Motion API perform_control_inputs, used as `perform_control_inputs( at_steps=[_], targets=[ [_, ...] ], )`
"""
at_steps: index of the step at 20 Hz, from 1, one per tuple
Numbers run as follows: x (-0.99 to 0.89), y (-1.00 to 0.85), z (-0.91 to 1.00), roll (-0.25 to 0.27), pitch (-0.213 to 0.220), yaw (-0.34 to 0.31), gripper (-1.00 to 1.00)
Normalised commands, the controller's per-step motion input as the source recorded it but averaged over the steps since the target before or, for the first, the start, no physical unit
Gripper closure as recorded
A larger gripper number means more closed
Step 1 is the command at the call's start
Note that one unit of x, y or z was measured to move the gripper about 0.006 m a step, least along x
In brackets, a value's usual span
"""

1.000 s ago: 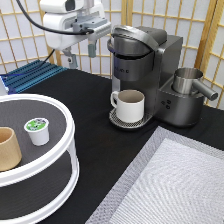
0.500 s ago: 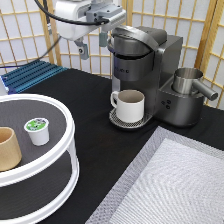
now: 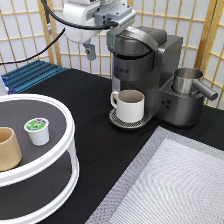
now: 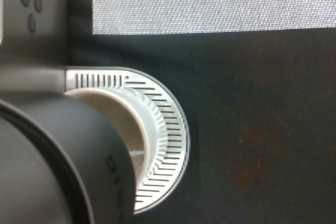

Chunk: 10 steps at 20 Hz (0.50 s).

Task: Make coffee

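Hand [image 3: 111, 27] up at exterior view's top, just left of the coffee machine [image 3: 145, 70] head; can't tell if it's apart or together, holds nothing visible. Nearest the camera: tan cup [image 3: 7, 148] and the coffee pod [image 3: 37, 131], upright, foil up, both on top tier of white round stand [image 3: 60, 165] at exterior view's left. Black tabletop [image 3: 95, 120]. Farther back, white mug [image 3: 130, 105] on the machine's drip tray [image 4: 169, 145], steel pitcher [image 3: 189, 82] to its right.
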Motion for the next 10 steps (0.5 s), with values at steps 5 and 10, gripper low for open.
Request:
perform_control_inputs(
  at_steps=[5, 10],
  targets=[
    [0.12, 0.36, 0.37, 0.0, 0.0, -0.052, -1.0],
    [0.08, 0.47, 0.4, 0.0, 0.0, -0.036, -1.0]
  ],
)
